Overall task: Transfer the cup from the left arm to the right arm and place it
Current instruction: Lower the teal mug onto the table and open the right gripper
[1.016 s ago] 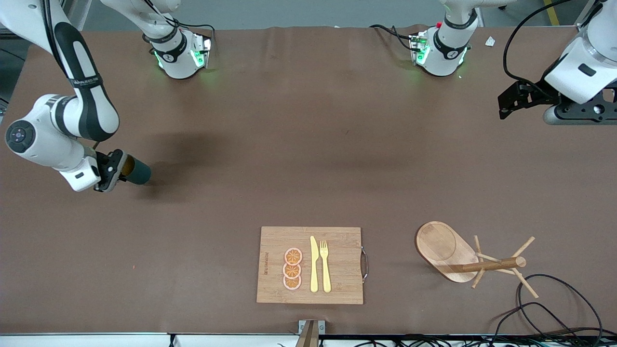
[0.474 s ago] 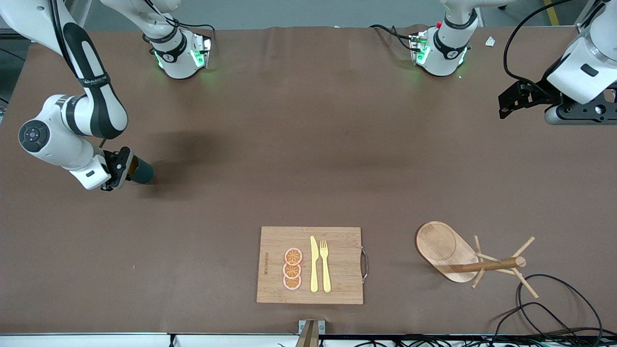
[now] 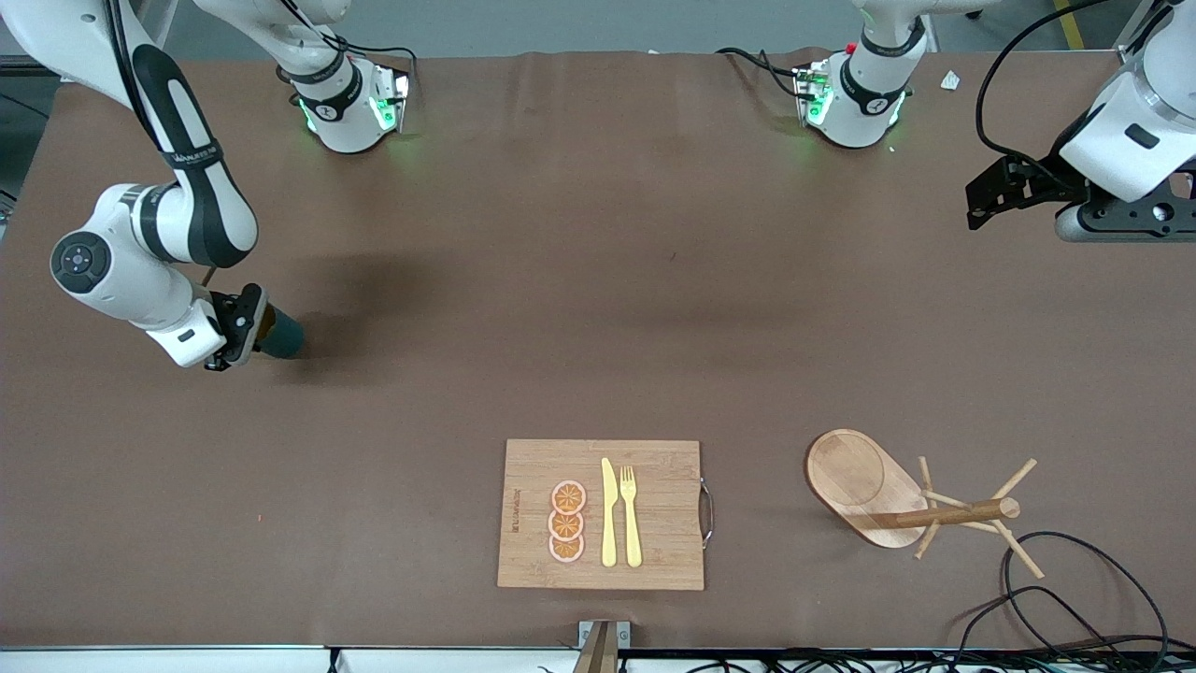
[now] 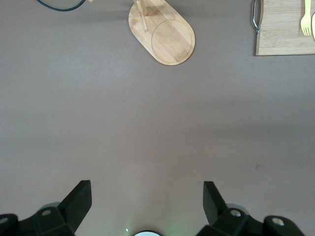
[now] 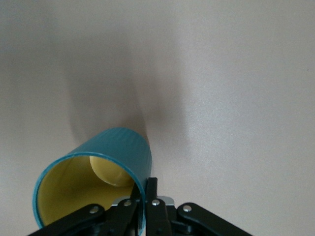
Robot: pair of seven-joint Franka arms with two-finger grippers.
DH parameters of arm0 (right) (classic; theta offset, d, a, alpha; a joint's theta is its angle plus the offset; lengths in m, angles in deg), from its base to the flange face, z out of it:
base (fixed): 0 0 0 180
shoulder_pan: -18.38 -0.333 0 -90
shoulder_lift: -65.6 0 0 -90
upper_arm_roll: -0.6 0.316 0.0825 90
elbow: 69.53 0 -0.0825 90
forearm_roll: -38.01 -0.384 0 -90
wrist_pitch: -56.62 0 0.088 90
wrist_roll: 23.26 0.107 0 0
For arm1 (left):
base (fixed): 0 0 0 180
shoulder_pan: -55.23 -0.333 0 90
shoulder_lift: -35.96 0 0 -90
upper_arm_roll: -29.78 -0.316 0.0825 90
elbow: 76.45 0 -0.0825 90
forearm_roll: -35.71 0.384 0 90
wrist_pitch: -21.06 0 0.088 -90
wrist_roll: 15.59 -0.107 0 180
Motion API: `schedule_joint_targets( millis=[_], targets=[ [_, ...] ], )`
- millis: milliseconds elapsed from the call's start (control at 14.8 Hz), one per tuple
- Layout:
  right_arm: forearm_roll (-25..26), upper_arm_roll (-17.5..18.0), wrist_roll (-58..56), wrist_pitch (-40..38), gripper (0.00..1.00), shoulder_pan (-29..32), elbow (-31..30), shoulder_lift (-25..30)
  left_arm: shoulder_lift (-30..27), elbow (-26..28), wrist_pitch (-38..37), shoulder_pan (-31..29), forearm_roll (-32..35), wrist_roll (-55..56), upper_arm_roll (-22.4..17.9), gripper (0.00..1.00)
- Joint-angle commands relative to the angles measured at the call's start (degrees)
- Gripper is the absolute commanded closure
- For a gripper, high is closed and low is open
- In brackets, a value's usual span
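Note:
The cup (image 3: 277,333) is dark teal with a yellowish inside (image 5: 83,187) and hangs tilted low over the table at the right arm's end. My right gripper (image 3: 254,329) is shut on the cup's rim (image 5: 142,196), one finger inside the wall and one outside. Whether the cup's bottom touches the table I cannot tell. My left gripper (image 4: 147,196) is open with nothing between its fingers, held high over the left arm's end of the table, where that arm waits.
A wooden cutting board (image 3: 603,514) with orange slices, a yellow knife and a fork lies near the front edge. A wooden peg rack (image 3: 920,500) lies on its side toward the left arm's end, beside loose black cables (image 3: 1074,598).
My right gripper with the cup has shifted slightly toward the table's middle and tilted more upright. The left arm has stayed still.

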Motion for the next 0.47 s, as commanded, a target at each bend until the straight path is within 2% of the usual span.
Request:
schedule_joint_targets(
  millis=[0,68,135,406],
  targets=[
    [0.8,0.0,-0.5,0.6,0.42,-0.2,-2.2,2.2,-1.7,1.0,-0.6,-0.3,-1.0,-0.3,0.1,0.00],
    [0.8,0.0,-0.5,0.4,0.07,-0.2,-2.2,2.2,-1.8,1.0,-0.6,-0.3,-1.0,-0.2,0.3,0.00],
    [0.8,0.0,-0.5,0.0,0.00,-0.2,-2.1,2.2,-2.0,1.0,-0.6,-0.3,-1.0,-0.2,0.3,0.00],
    [0.8,0.0,0.3,-5.4,0.00,-0.2,-0.6,4.0,-2.5,1.7,-0.7,-0.3,-1.0,-0.2,0.4,0.00]
  ],
)
